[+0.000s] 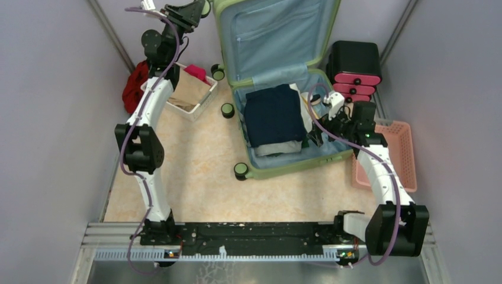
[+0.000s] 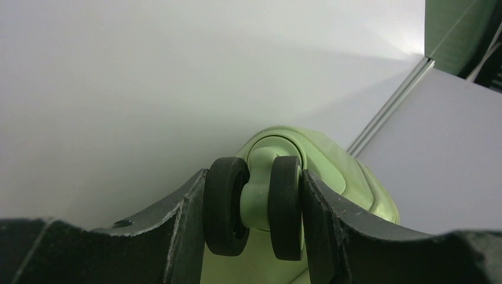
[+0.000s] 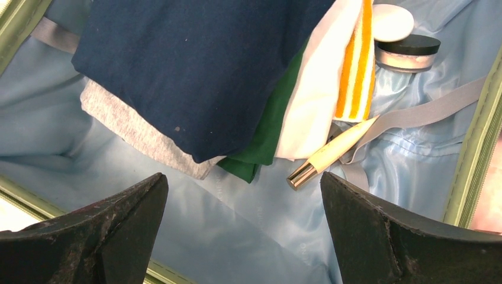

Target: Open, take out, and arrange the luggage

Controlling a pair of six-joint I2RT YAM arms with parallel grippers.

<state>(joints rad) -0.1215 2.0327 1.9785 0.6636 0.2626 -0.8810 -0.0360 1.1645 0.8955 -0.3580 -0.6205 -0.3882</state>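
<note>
Beige tabletop [image 1: 195, 189] between grey walls [image 1: 47, 118]: the luggage [image 1: 278, 170], lying open at the far middle, has its lid [image 1: 272, 35] held upright by the left gripper [image 1: 200, 10] clamped on a lid wheel [image 2: 228, 204], apparently to expose the folded clothes [image 1: 273, 115], over which the right gripper [image 3: 243, 231] hangs with jaws wide.

The luggage [image 2: 346, 177] is light green, its lining [image 3: 53, 124] pale blue. Ahead of the right hand [image 3: 241, 184]: a navy garment [image 3: 195, 65], a grey garment [image 3: 136, 133], a green garment [image 3: 269, 133] and an orange-striped white cloth [image 3: 350, 71].
</note>
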